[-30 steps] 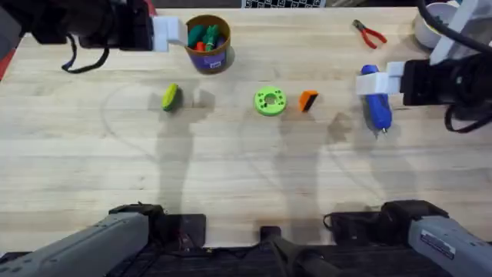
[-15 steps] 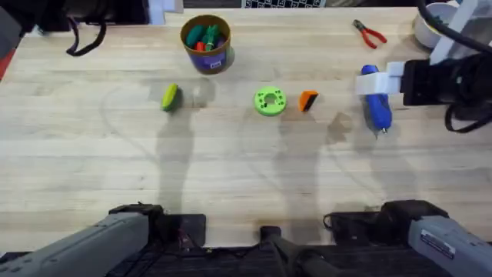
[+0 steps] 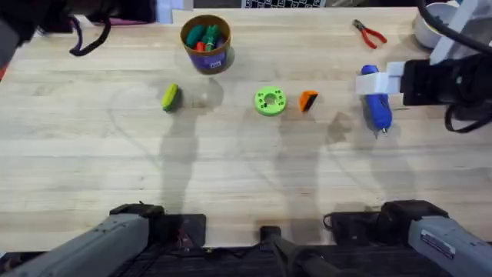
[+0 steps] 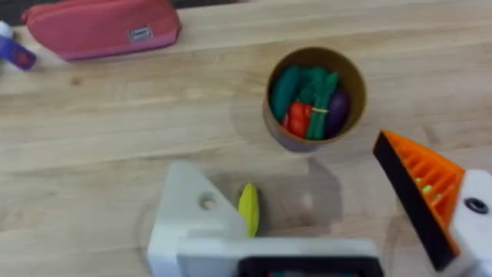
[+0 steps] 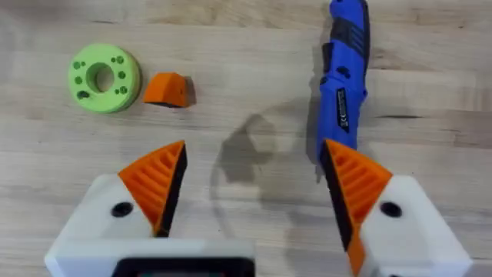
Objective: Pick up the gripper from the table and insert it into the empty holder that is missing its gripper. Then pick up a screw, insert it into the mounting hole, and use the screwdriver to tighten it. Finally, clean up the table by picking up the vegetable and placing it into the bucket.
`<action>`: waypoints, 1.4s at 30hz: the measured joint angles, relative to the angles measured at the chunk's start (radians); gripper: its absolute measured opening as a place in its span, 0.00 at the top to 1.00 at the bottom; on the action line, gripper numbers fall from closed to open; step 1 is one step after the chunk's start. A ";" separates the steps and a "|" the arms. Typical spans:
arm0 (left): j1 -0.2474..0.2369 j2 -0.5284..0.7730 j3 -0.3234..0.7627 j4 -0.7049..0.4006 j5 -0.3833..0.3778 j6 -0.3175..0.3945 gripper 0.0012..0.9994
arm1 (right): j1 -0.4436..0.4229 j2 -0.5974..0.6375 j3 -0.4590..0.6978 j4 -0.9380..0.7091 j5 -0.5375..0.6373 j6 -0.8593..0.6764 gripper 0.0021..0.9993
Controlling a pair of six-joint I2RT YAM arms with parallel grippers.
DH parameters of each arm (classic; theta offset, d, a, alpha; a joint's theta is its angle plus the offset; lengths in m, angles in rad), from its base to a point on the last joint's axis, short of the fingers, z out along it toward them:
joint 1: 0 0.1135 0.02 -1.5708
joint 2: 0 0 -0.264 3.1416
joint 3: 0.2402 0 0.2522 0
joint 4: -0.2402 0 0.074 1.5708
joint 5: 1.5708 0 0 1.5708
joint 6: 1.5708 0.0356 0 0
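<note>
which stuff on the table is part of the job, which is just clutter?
Job: orange gripper; left hand's white holder lacking its wedge; blue screwdriver; yellow vegetable; bucket.

Clutter: red pliers; white bowl; red pouch. Green disc: purpose unclear.

Light wood table (image 3: 246, 177), planked butcher-block top with visible grain and seams, fills nearly all of the overhead view. Lit from above: soft grey shadows on the wood near the middle and toward the near edge. Beyond the far edge, a dark strip with a white perforated panel (image 3: 283, 3) near the centre. Red-handled pliers (image 3: 370, 34) lie near the far right corner; a white bowl (image 3: 427, 25) sits at the right corner. Left wrist view: a red zip pouch (image 4: 101, 28) lies by the table's edge, dark surface past it.
</note>
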 joint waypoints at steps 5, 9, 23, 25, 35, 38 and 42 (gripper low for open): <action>-0.038 -0.144 -0.116 0.114 0.005 0.001 0.01 | 0.000 0.000 0.000 0.000 0.000 0.000 0.01; -0.043 -0.295 -0.270 0.194 0.035 0.004 0.01 | 0.000 0.000 0.000 0.000 0.000 0.000 0.01; -0.023 -0.816 -0.748 0.475 0.265 0.004 0.01 | 0.000 0.000 0.000 0.000 0.000 0.000 0.01; -0.002 -0.870 -0.809 0.546 0.312 0.004 0.01 | 0.000 0.000 0.000 0.000 0.000 0.000 0.01; 0.033 -1.040 -1.074 0.724 0.527 0.004 0.01 | 0.000 0.000 0.000 0.000 0.000 0.000 0.01; 0.039 -1.091 -1.131 0.768 0.590 0.004 0.01 | 0.000 0.000 0.000 0.000 0.000 0.000 0.01; 0.047 -1.170 -1.190 0.839 0.676 -0.005 0.01 | 0.000 0.000 0.000 0.000 0.000 0.000 0.01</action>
